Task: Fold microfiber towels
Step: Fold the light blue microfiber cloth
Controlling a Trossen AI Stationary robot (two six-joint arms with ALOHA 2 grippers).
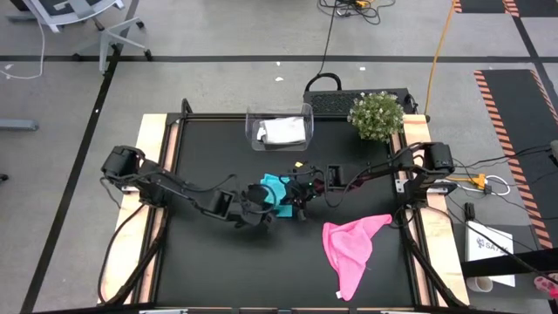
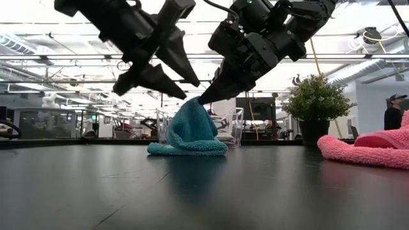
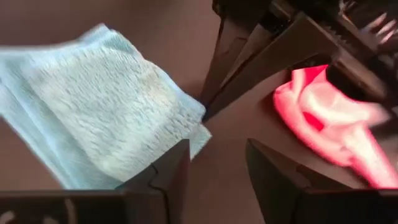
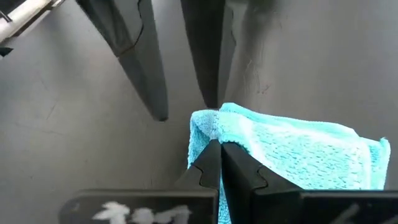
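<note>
Your left arm reaches in from the table's left edge, elbow bent, wrist angled down toward table centre. Left gripper (image 2: 185,89) hangs just above the surface, fingers (image 3: 165,180) parted with a clear gap between them, nothing held. Your right arm stretches in from the right edge, forearm nearly level, wrist pitched down. Right gripper (image 4: 219,152) has its fingers pinched together on a raised corner of the teal towel (image 4: 298,155). The two grippers' tips sit just beside each other.

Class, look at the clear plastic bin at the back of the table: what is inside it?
The clear plastic bin holds a light grey-white towel, folded. Whatever lies beneath that towel is covered and cannot be seen.
</note>
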